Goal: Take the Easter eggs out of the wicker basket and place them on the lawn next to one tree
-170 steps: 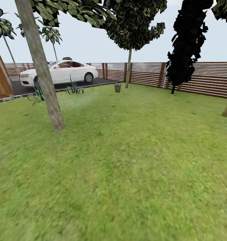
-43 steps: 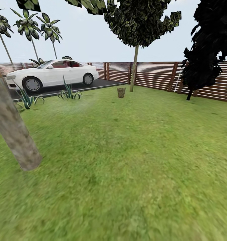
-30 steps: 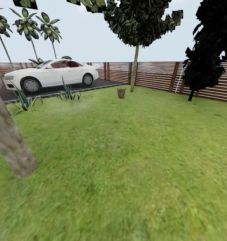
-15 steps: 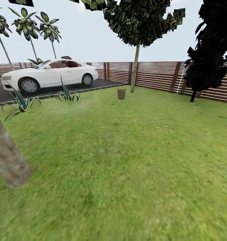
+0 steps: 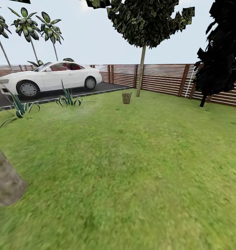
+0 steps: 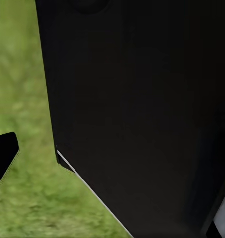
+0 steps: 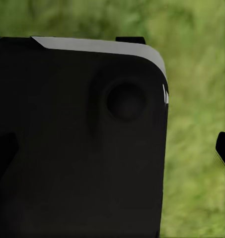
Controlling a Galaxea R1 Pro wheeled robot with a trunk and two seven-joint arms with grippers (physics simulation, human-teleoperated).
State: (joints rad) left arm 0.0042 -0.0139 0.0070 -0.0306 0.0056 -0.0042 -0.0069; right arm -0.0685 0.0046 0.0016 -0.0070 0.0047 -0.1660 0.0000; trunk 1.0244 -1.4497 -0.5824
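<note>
Lawn (image 5: pixel 131 166): short green grass is stretching across most of the head view, from the near foreground to the fence.
Wicker basket (image 5: pixel 126 98): a small brown basket is standing upright on the grass far ahead, near the middle of the head view, just beside the far tree and close to the driveway's edge.
Easter eggs: the basket is too small and distant to tell whether any eggs are lying inside it.
Far tree (image 5: pixel 141 71): a thin pale trunk is rising under a dark leafy crown, just in front of the fence and just right of the basket.
Near tree trunk (image 5: pixel 5 180): a thick mottled grey-tan trunk is leaning at the left edge of the head view, its base standing on the grass.
Black tree (image 5: pixel 220 52): a dark narrow tree is standing at the right, against the fence.
Fence (image 5: pixel 166 78): brown horizontal wooden slats are running along the back of the garden.
White car (image 5: pixel 50 78): it is sitting on the dark driveway (image 5: pixel 51 94) at the upper left, behind 2 spiky plants (image 5: pixel 67 99).
Palms (image 5: pixel 34 27): thin-stemmed palms are rising behind the car.
Left gripper: the left wrist view is showing a large black body over blurred grass; I cannot tell whether the claw is apart or together.
Right gripper: the right wrist view is showing a black rounded housing over grass; again I cannot tell its state.
</note>
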